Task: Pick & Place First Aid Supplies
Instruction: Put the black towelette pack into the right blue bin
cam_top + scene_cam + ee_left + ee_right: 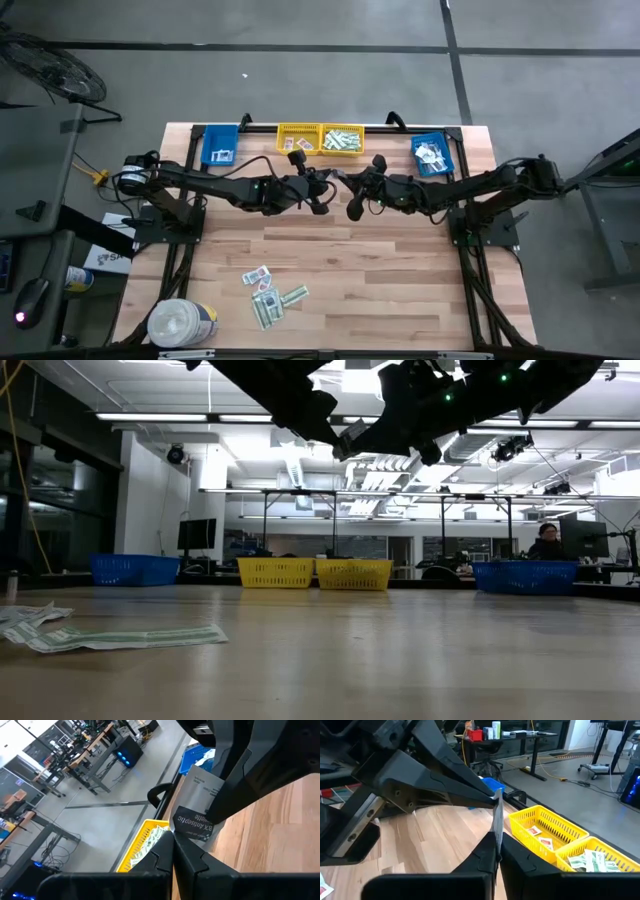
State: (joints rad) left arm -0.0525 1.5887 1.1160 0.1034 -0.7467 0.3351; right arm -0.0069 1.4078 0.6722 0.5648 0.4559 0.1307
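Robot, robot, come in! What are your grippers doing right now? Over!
Both grippers shut on one antiseptic packet, mid-air above the table: left gripper, right gripper. More packets wait near the white tub. Nothing in the way.

You have a pale wooden table [400, 270] here. Along its far edge sit four bins: a blue bin [219, 146] at the left corner, two yellow bins [320, 139] side by side mid-edge, another blue bin [432, 155] right. Near the front left lie loose packets [273, 295], with a white tub [180, 323] at the corner
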